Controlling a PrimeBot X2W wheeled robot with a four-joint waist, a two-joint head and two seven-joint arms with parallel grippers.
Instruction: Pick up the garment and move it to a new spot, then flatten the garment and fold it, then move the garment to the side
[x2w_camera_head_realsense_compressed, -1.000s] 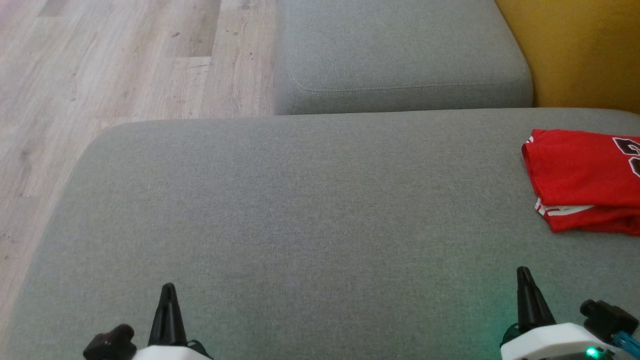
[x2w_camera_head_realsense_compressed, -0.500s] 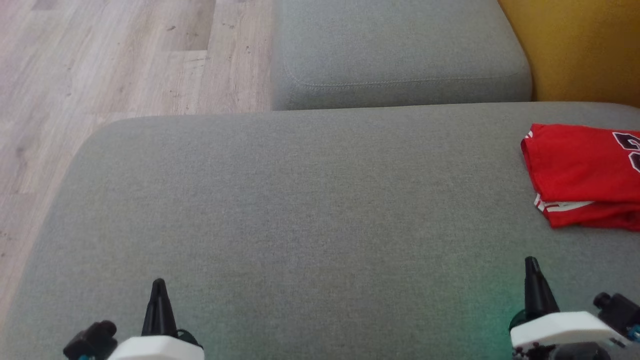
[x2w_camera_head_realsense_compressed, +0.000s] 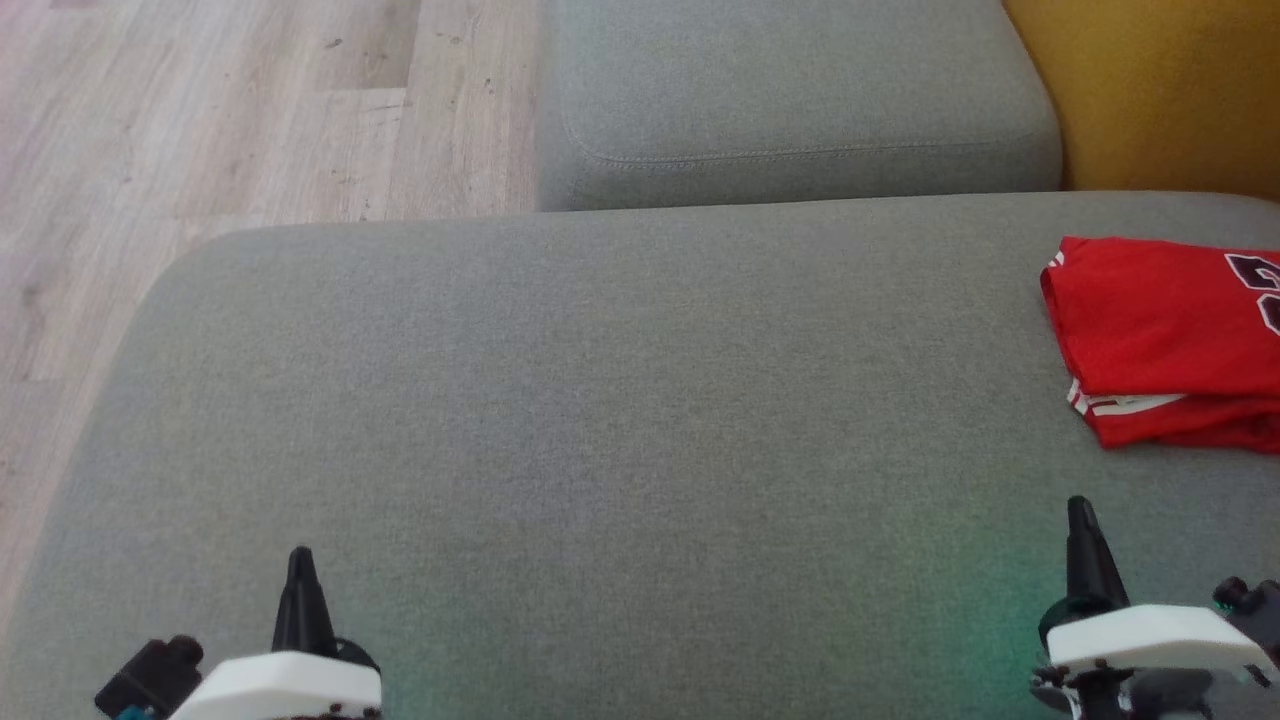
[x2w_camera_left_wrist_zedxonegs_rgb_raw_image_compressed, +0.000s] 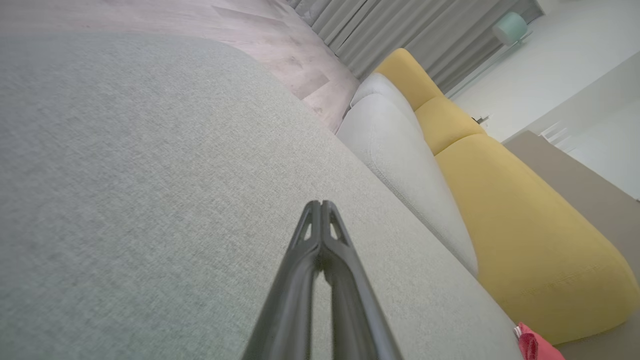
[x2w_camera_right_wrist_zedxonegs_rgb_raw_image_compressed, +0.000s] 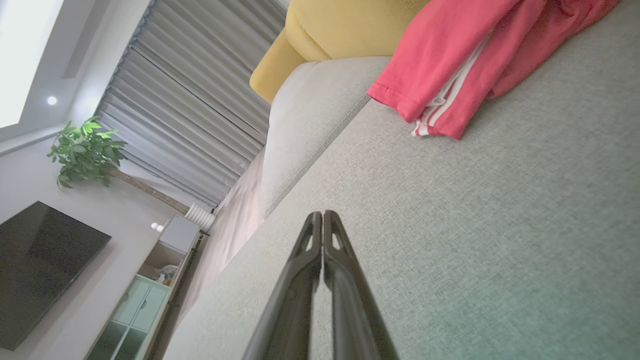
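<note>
The garment (x2w_camera_head_realsense_compressed: 1165, 335) is a red jersey with white stripes and dark lettering, folded, lying at the right edge of the grey cushion (x2w_camera_head_realsense_compressed: 600, 420). Its striped hem (x2w_camera_right_wrist_zedxonegs_rgb_raw_image_compressed: 440, 107) faces the right wrist camera, and a red corner (x2w_camera_left_wrist_zedxonegs_rgb_raw_image_compressed: 530, 345) peeks in at the left wrist view's bottom right. My left gripper (x2w_camera_head_realsense_compressed: 300, 560) hovers low over the cushion's near left, shut and empty, fingertips together (x2w_camera_left_wrist_zedxonegs_rgb_raw_image_compressed: 320, 204). My right gripper (x2w_camera_head_realsense_compressed: 1078, 508) is shut and empty too, a short way in front of the garment, not touching it (x2w_camera_right_wrist_zedxonegs_rgb_raw_image_compressed: 322, 214).
A second grey cushion (x2w_camera_head_realsense_compressed: 800, 100) sits behind the first, with a yellow sofa section (x2w_camera_head_realsense_compressed: 1160, 90) at the back right. Wooden floor (x2w_camera_head_realsense_compressed: 200, 130) lies off the cushion's left edge. A TV (x2w_camera_right_wrist_zedxonegs_rgb_raw_image_compressed: 40, 270), cabinet and plant stand farther off in the room.
The head camera has shifted, so the whole scene sits slightly higher. Both grippers have spread outward a little toward the lower corners. The garment stays put.
</note>
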